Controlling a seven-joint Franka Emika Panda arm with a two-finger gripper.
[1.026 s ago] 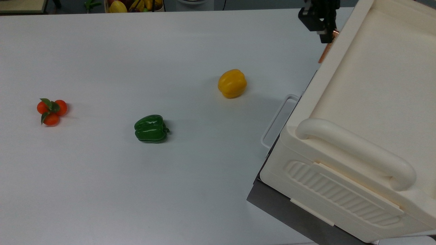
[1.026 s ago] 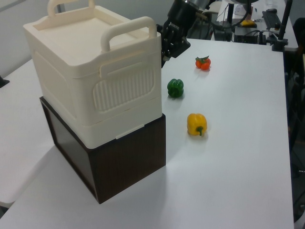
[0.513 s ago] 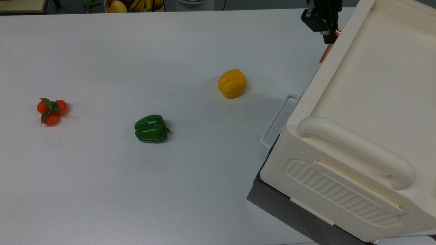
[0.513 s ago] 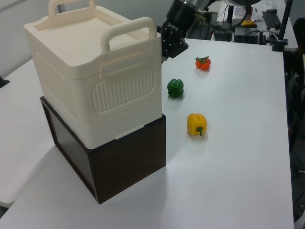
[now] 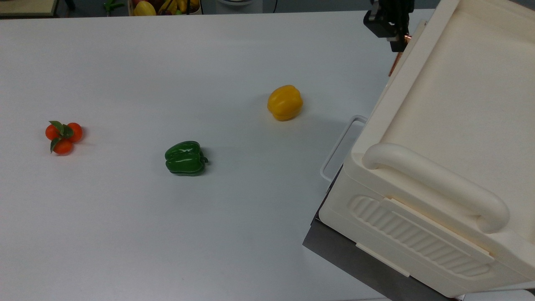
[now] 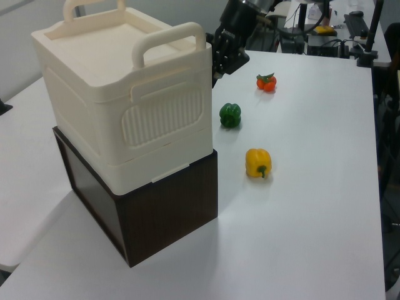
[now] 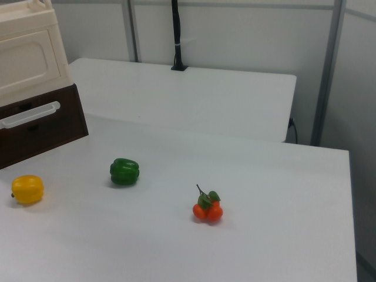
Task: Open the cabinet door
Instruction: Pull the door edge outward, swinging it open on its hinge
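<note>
Your fingers [image 5: 397, 44] sit at the upper right of the top view, at the top end of the copper handle strip [image 5: 394, 66]. They look clamped on that strip, though the black gripper body hides the contact, so treat that as likely, not certain. In the left view the gripper [image 6: 222, 62] hangs at upper centre, just beside the cabinet's far corner.

Change over the last half second: the strip and the edge it rides on have come away from the cabinet [image 5: 451, 138] a little, and a thin cream lip shows at the upper right corner where it lay flush before. The gripper has shifted slightly toward the top view's left. My reading is that the cabinet door [image 7: 26, 59] has cracked open at its handle edge and most of the swing is left. In the right view, upper left, its recessed face looks close to shut.

The cabinet stands on a dark brown base [image 6: 162, 209] with a pale drawer handle [image 7: 29, 114].

The white surface [image 5: 167, 234] carries a yellow pepper [image 5: 285, 102] near the centre of the top view, a green pepper [image 5: 185, 157] lower left of it, and a tomato cluster [image 5: 63, 136] far left, all well apart from the cabinet. A fruit basket [image 5: 165, 6] sits at the top edge. The right view shows a second white table [image 7: 188, 100], a black post [image 7: 176, 35] and grey partition walls [image 7: 247, 35].
</note>
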